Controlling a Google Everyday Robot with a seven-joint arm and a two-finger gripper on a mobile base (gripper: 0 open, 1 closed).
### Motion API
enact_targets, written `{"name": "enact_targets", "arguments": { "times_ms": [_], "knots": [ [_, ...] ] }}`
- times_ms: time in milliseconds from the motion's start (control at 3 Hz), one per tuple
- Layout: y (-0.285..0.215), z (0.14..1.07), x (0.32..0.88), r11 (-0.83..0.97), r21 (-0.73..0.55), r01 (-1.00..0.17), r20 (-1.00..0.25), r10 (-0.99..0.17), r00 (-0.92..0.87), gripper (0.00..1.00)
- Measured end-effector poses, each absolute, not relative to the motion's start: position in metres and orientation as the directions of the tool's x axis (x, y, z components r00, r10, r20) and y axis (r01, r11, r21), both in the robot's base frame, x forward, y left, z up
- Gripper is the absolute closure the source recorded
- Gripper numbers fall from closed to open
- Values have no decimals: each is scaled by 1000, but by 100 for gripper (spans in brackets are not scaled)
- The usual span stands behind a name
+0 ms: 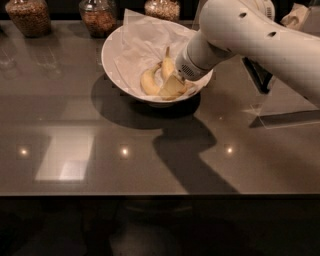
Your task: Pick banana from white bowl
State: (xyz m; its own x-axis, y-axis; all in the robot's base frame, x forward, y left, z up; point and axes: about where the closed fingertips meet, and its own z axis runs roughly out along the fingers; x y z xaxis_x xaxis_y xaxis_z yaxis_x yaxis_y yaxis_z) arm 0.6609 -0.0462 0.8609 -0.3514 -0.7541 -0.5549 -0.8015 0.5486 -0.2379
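Counting one large round white bowl (107, 55), lined with one crumpled white paper sheet (142, 42), sitting toward 12 o'clock on the glossy grey-brown tabletop (75, 125).

Counting two bananas inside, both lying toward the bowl's 6 o'clock side:
- longer, straighter yellow banana (167, 67), thin stem pointing to 12 o'clock
- shorter curved yellow banana (148, 82), lying just beside it at its 8 o'clock

Logging one white robot arm (250, 37) reaching in from 2 o'clock and hiding the bowl's 3 o'clock rim. Finding its gripper (173, 87) down inside the bowl, covering the lower end of the longer banana. Finding it open, but not managing to tell whether actually touching the fruit.

Counting three glass jars of grain along the far edge, lying between 9 and 1 o'clock from the bowl: (27, 17), (97, 17), (162, 9).

Noting one dark flat panel (257, 75) at the bowl's 3 o'clock, partly hidden behind the arm.

Counting three small light glints in a row at 6 o'clock, with the arm's shadow falling between them.
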Motion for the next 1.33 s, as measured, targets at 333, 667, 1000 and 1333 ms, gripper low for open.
{"name": "enact_targets", "arguments": {
  "times_ms": [333,667,1000,1333],
  "knots": [
    [-56,852,671,566,-268,-780,-533,-761,-369,40],
    [-61,849,673,576,-275,-770,-520,-762,-385,58],
    [-61,851,672,577,-275,-769,-520,-762,-386,82],
    [-64,849,672,590,-273,-760,-501,-762,-411,100]
  ]
}}
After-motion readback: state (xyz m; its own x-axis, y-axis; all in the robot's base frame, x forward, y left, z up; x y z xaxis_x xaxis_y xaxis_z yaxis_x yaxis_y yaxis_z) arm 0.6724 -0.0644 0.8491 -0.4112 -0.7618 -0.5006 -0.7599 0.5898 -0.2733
